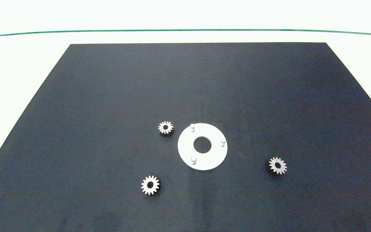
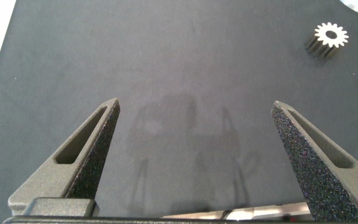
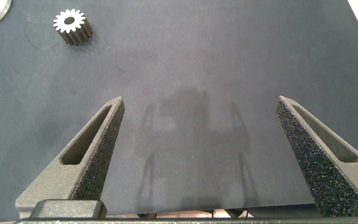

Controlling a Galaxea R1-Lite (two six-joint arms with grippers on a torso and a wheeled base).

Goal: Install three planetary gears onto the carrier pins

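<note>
Black mat [image 1: 108, 96]: three gears [image 1: 165, 127] off pins [image 1: 192, 126].

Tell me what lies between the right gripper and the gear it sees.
Nothing but bare black mat. In the right wrist view, the right gripper is open above it, the gear apart beyond its fingertips.

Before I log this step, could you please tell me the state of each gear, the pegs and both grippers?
Gear beside the disc: flat on the mat, not on a peg.
Near gear: flat, loose.
Gear on the right: flat, loose.
Pegs: upright on the white disc, all three bare.
Left gripper: open, empty.
Right gripper: open, empty.
</note>
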